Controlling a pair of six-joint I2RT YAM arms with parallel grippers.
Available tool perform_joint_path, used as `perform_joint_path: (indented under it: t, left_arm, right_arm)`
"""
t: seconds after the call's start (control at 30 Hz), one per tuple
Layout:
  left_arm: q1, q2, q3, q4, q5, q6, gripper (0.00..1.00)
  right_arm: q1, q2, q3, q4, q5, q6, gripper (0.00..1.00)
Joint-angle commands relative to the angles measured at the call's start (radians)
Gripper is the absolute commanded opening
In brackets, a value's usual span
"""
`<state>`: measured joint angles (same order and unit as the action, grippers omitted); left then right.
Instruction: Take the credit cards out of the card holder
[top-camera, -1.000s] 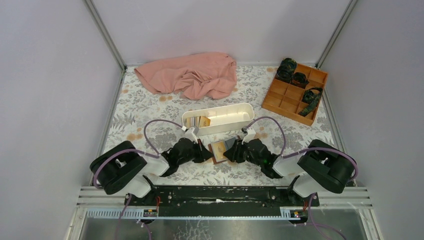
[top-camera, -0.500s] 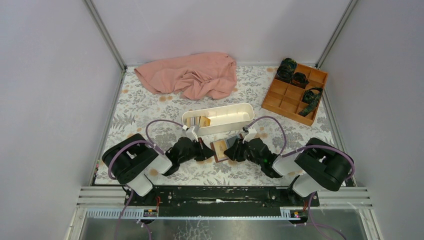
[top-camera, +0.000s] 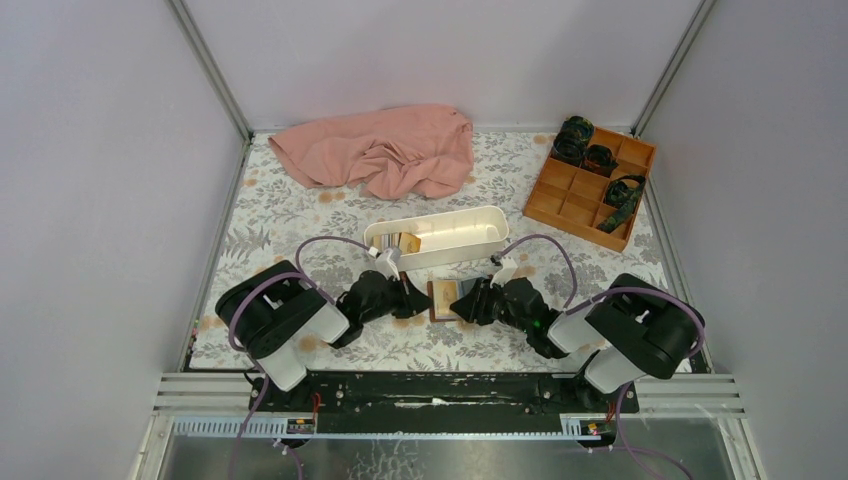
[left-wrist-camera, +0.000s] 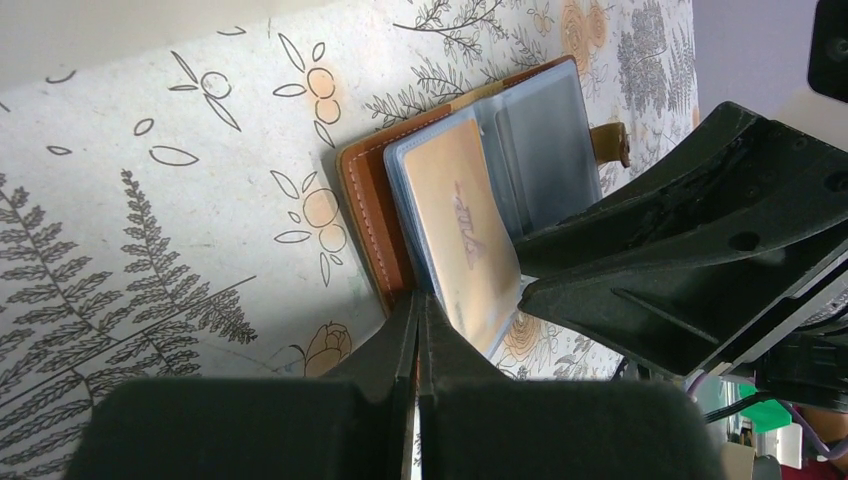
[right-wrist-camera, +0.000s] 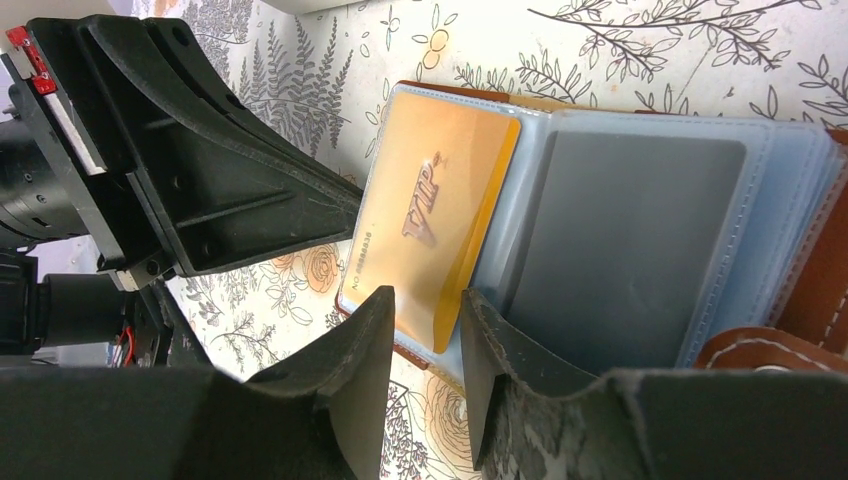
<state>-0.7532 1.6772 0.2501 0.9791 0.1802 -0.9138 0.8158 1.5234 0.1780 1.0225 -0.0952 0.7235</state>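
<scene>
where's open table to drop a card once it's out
Bare table lies left of the white tray, in front of the pink cloth; a smaller patch sits between tray, cloth and orange box. Crowded around the card holder, hemmed by the left claw, right claw and tray.

Both arms mostly matte black, chunky rounded joints, white shell patches on left arm (top-camera: 285, 365) and right arm (top-camera: 610, 372). Purple cable (top-camera: 322, 244) loops off each one. Left hand (left-wrist-camera: 420, 305): black tapered fingers, ribbed sides, little red tag (right-wrist-camera: 25, 45). Right hand (right-wrist-camera: 428, 310) same black wedges, edges kinda scuffed. Tiny green light (top-camera: 535, 322) on right forearm.
</scene>
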Motion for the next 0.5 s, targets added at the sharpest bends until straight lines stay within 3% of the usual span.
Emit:
perform_joint_path:
  t: [0.0, 0.13, 0.47]
  left_arm:
    - [-0.012, 0.075, -0.004, -0.154, 0.024, 0.035, 0.0]
    - [-0.012, 0.081, 0.001, -0.155, 0.032, 0.036, 0.0]
    - [-0.012, 0.085, 0.013, -0.172, 0.038, 0.044, 0.0]
  right_arm:
    - [0.016, 0.02, 0.025, 0.179, -0.164, 0.054, 0.36]
    - [0.011, -0.009, 0.027, 0.191, -0.172, 0.06, 0.37]
    - [0.008, -0.165, 0.032, 0.032, -0.128, 0.006, 0.37]
